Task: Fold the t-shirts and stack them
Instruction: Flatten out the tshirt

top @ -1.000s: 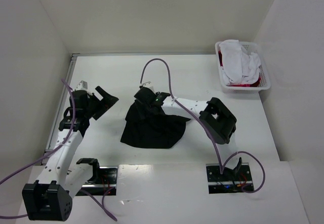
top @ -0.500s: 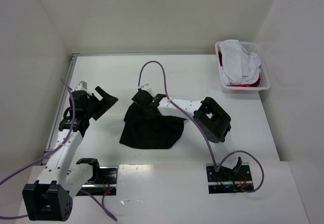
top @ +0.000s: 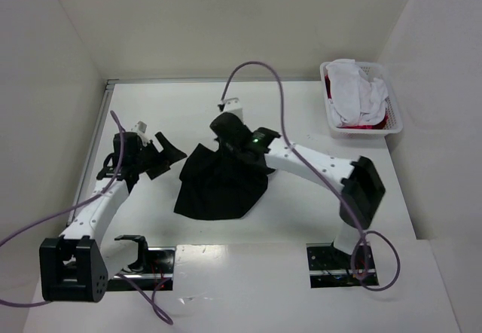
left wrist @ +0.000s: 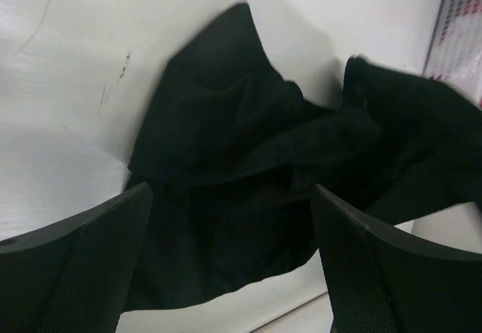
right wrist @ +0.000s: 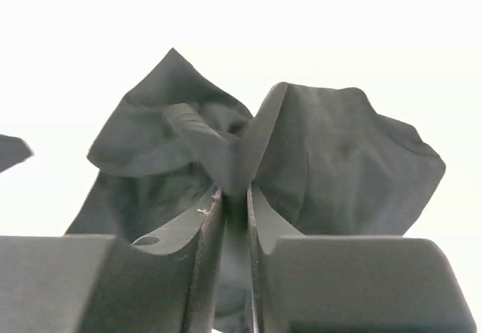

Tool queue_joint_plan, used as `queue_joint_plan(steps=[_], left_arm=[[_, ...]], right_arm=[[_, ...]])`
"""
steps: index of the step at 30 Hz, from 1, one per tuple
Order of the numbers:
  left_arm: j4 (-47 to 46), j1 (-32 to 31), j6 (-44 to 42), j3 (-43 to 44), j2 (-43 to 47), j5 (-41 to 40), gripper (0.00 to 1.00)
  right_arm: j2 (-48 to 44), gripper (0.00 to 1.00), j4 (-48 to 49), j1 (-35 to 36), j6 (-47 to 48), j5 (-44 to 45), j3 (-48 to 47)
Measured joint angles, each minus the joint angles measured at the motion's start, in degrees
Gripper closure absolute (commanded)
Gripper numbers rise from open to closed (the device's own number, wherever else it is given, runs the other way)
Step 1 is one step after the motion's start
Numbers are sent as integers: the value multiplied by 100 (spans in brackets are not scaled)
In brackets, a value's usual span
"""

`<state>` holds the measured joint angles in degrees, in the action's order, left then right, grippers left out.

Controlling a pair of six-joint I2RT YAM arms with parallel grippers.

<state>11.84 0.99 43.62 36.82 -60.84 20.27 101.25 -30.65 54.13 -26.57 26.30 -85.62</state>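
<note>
Both arms have moved: the right gripper (right wrist: 232,197) has swung up toward frame centre and closed on a pinched fold of the black shirt (top: 220,188), which lies crumpled mid-frame. The left gripper (top: 160,154), jaws wide and empty, has edged up to its left edge. At upper right, other shirts (top: 360,98) fill the basket (top: 394,126). Such a thin pinch may slip when lifted, or drag several layers and keep the cloth bunched.

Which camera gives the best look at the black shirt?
The top view: it shows the whole black shirt and its crumpled outline. The left wrist view is closer but cuts off one side. The right wrist view shows much of the shirt around the pinched fold, but the right pincer hides its lower part.
</note>
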Motion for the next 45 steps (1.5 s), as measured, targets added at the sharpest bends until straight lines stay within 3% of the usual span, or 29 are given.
queue_joint_plan(steps=[6, 12, 20, 23, 35, 40, 45], left_arm=[[-118, 2, -297, 20, -787, 446, 12], [-273, -129, -424, 120, -1438, 592, 15], [-299, -216, -466, 212, -1637, 402, 15], [-297, -216, -466, 221, -1637, 315, 16], [-282, -216, -463, 221, -1663, 28, 18], [-284, -216, -461, 221, -1663, -39, 18], [-286, -216, -461, 221, -1663, -46, 18]], right_arm=[[-1502, 78, 343, -398, -175, -151, 557], [-1637, 85, 450, -535, -378, -278, 1335], [-1502, 22, 691, -566, -413, -874, 1714], [-1084, 18, 811, -564, -321, -1178, 1493], [723, 18, 999, -448, 179, -1224, 389], [1058, 30, 927, -391, 326, -1058, 173], [1423, 52, 883, -358, 448, -868, -262]])
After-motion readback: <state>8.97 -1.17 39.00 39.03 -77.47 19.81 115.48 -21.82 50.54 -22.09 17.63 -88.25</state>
